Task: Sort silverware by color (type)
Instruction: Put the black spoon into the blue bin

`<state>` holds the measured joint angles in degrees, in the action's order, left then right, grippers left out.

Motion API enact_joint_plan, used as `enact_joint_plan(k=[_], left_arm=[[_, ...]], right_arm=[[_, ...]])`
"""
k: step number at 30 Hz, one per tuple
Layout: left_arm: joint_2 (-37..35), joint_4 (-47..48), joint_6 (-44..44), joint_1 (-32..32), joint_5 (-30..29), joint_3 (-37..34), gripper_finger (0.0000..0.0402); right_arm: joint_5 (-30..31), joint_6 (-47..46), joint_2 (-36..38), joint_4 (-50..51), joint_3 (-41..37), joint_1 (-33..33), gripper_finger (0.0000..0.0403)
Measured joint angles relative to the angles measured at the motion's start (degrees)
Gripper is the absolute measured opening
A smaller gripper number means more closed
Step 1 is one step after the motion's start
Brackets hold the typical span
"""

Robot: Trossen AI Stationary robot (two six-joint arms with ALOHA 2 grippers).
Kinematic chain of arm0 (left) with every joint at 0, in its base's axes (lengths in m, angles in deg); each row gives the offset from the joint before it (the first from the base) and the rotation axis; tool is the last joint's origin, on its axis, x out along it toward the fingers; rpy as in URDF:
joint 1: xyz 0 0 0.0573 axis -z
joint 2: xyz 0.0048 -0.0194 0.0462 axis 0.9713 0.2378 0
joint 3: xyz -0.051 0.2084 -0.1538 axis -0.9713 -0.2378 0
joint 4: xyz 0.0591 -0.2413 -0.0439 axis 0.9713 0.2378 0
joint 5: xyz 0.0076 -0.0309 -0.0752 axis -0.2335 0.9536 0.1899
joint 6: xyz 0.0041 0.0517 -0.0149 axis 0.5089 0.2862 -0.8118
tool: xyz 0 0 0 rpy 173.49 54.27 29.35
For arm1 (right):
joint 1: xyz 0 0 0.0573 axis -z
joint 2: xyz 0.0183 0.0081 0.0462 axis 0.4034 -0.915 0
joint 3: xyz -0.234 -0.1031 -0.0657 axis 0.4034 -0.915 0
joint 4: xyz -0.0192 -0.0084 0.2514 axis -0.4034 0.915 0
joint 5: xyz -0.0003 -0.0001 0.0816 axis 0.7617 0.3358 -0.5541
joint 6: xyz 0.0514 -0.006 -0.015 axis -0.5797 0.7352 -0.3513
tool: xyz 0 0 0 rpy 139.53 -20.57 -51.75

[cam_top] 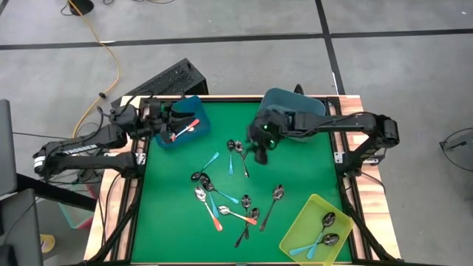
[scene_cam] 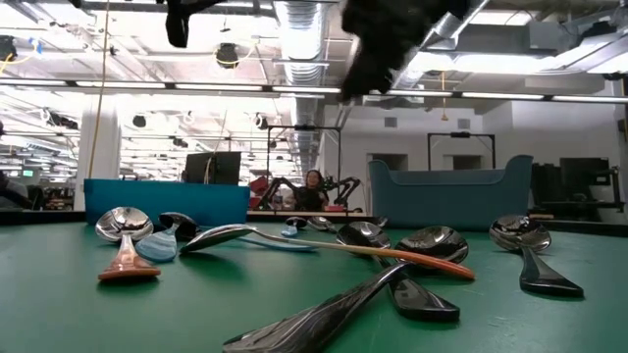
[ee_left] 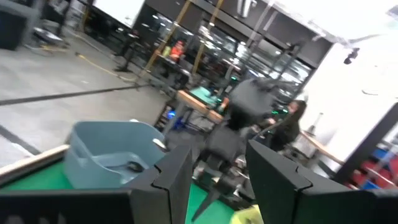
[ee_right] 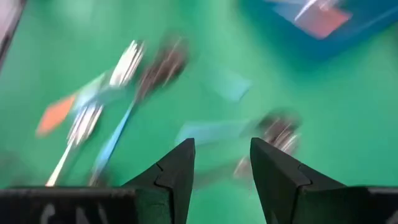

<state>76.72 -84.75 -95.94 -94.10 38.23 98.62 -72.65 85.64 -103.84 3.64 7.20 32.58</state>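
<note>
Several small spoons [cam_top: 222, 199] with orange-red, light blue or dark handles lie scattered on the green table top [cam_top: 295, 170]. My right gripper [cam_top: 260, 154] hovers open above the table, beside two spoons [cam_top: 236, 148]; the right wrist view [ee_right: 222, 152] shows it empty, over blurred spoons. My left gripper [cam_top: 168, 118] is open and empty over the blue bin [cam_top: 181, 139] at the far left; its fingers [ee_left: 180, 168] point level across the table. An orange-red spoon [cam_top: 185, 127] lies in that bin.
A teal bin [cam_top: 295, 100] stands at the far edge beside my right arm and also shows in the left wrist view [ee_left: 106, 155]. A yellow-green bin [cam_top: 299, 229] at the near right holds a few spoons [cam_top: 325, 225]. A person [ee_left: 292, 121] is in the room beyond.
</note>
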Motion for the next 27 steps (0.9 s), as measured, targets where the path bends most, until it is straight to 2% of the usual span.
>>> enact_joint_plan(k=[3, 6, 9, 19, 27], left_arm=[[-0.54, 0.05, 0.59, 2.68, 0.11, 0.00, 0.0135], [-0.68, 0.12, 2.03, 4.36, 0.15, 0.00, 0.0135], [-0.70, 0.13, 3.73, 4.88, -0.27, 0.00, 0.0135], [-0.67, 1.08, 4.20, 4.91, -0.09, -0.04, 0.0135], [-0.65, 2.48, 4.22, 4.91, -0.15, -0.07, 0.0135]], right_arm=[[-6.34, 4.99, -0.40, 10.16, 0.00, -1.34, 0.0168], [-8.42, 8.58, -0.58, 19.98, -0.11, -3.67, 0.0168], [-10.11, 12.10, -0.57, 23.10, -0.06, -7.47, 0.0168], [-9.17, 17.01, -5.25, 20.93, -0.12, -22.63, 0.0168], [-8.57, 16.52, -11.32, 18.83, -0.04, -24.45, 0.0168]])
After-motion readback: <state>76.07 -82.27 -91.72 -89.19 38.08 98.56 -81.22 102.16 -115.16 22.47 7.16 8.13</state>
